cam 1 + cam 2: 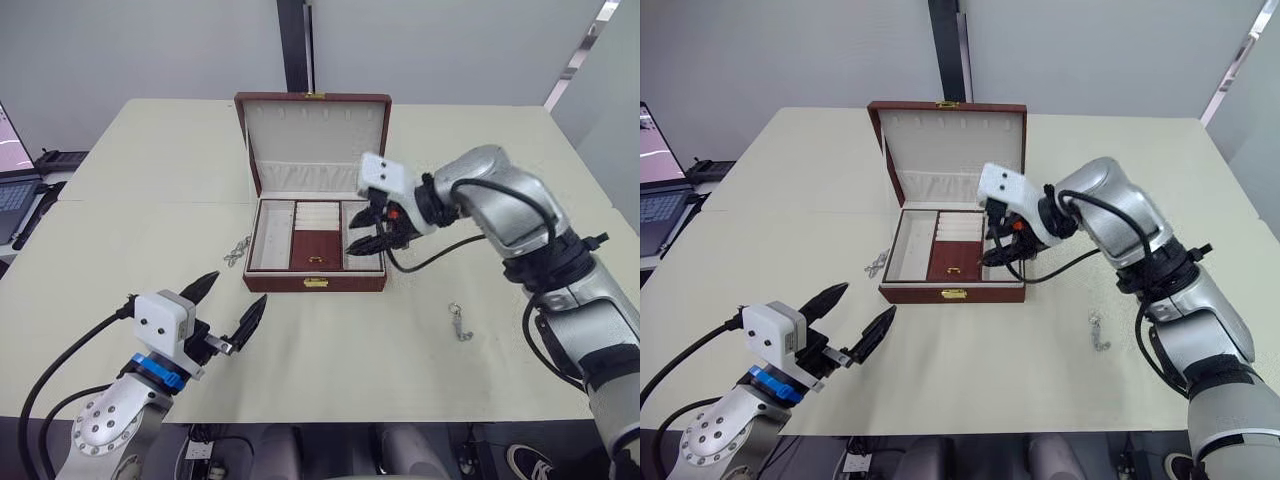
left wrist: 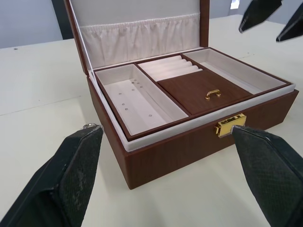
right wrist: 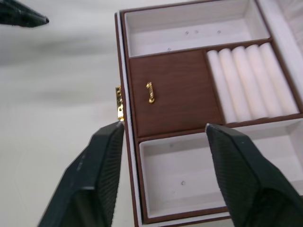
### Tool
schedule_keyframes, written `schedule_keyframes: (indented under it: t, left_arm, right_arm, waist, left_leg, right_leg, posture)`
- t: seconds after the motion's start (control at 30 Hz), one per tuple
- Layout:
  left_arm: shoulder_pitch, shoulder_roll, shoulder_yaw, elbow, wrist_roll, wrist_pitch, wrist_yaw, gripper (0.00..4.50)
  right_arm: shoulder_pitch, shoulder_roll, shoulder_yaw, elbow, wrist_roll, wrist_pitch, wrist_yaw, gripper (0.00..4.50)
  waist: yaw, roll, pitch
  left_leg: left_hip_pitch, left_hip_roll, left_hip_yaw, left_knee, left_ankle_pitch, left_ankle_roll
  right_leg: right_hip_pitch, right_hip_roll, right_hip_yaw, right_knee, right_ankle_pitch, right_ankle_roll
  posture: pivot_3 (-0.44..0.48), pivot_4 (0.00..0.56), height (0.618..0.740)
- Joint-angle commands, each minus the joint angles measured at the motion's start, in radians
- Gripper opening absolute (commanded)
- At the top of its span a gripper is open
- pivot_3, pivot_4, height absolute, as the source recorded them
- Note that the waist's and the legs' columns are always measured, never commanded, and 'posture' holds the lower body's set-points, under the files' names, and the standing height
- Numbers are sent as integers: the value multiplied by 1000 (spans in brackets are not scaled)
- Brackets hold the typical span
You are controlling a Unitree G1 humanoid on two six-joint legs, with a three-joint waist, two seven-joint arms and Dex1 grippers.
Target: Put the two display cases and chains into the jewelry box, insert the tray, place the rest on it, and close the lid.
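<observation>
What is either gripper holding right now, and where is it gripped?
Nothing. The left gripper is open above the table in front of the jewelry box; the right gripper is open over the tray.

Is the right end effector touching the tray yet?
Apart. In the right wrist view the right end effector hangs open above the tray, whose right-hand compartment shows unobstructed between the fingers; the left wrist view shows the fingertips well above the jewelry box.
</observation>
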Motion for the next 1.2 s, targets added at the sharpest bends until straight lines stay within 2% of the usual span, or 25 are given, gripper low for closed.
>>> schedule_keyframes:
  t: [0.03, 0.07, 0.2, 0.3, 0.43, 0.5, 0.7, 0.77, 0.97, 1.07, 1.2]
  left_arm:
    - [-26, 16, 17, -7, -10, -1, -14, 4500]
    - [-36, 19, 16, -1, -12, 2, -18, 4500]
    - [-75, 34, 10, 21, -17, 12, -35, 4500]
    - [-102, 46, 9, 30, -26, 25, -44, 4500]
    - [-123, 59, 14, 42, -31, 37, -58, 4500]
    - [-133, 66, 22, 47, -35, 43, -63, 4500]
    - [-146, 80, 29, 48, -41, 55, -71, 4500]
    - [-140, 80, 33, 45, -42, 56, -72, 4500]
    - [-133, 80, 39, 43, -42, 58, -79, 4500]
    - [-141, 89, 46, 52, -44, 63, -89, 4500]
    - [-165, 125, 77, 80, -89, 104, -123, 4500]
  right_arm:
    - [61, 77, -156, 7, 66, -89, -98, 4079]
    - [80, 107, -193, 16, 84, -114, -123, 4461]
    - [144, 191, -255, 40, 118, -233, -180, 4461]
    - [189, 240, -248, 82, 109, -339, -198, 3818]
    - [213, 284, -213, 207, 66, -477, -212, 2399]
    - [216, 299, -193, 272, 35, -543, -217, 1878]
    - [227, 328, -148, 436, -40, -655, -228, 420]
    - [238, 323, -129, 463, -66, -675, -224, 56]
    - [233, 324, -154, 480, -54, -680, -208, 56]
    - [216, 335, -233, 423, 28, -653, -202, 56]
    - [239, 286, -291, 317, 91, -613, -177, 56]
  waist:
    - [0, 0, 0]
    - [0, 0, 0]
    - [-1, 0, 0]
    - [-1, 0, 0]
    - [-2, 0, 0]
    - [-3, 0, 0]
    - [-2, 0, 0]
    - [-2, 0, 0]
    - [-2, 0, 0]
    - [-2, 0, 0]
    - [1, 0, 0]
  left_leg:
    - [0, 0, 0, 0, 0, 0]
    - [0, 0, 0, 0, 0, 0]
    - [0, 0, 0, 0, 0, 0]
    - [0, 0, 0, 0, 0, 0]
    - [0, 0, 0, 0, 0, 0]
    - [0, 0, 0, 0, 0, 0]
    - [0, 0, 0, 0, 0, 0]
    - [0, 0, 0, 0, 0, 0]
    - [1, 0, 0, 0, 0, 0]
    - [0, 0, 0, 0, 0, 0]
    - [0, 0, 0, 0, 0, 0]
  right_leg:
    - [0, 0, 0, 0, 0, 0]
    - [0, 0, 0, 0, 0, 0]
    - [0, 0, 0, 0, 0, 0]
    - [0, 0, 0, 0, 0, 0]
    - [0, 0, 0, 0, 0, 0]
    - [0, 0, 0, 0, 0, 0]
    - [0, 0, 0, 0, 0, 0]
    - [0, 0, 0, 0, 0, 0]
    - [1, 0, 0, 0, 0, 0]
    - [1, 0, 0, 1, 0, 0]
    - [1, 0, 0, 0, 0, 0]
  posture:
    - [0, 150, 740]
    - [0, 150, 740]
    - [0, 150, 740]
    - [0, 150, 740]
    - [0, 150, 740]
    - [0, 150, 740]
    - [0, 150, 740]
    - [0, 150, 740]
    - [0, 150, 740]
    - [0, 150, 740]
    - [0, 150, 740]
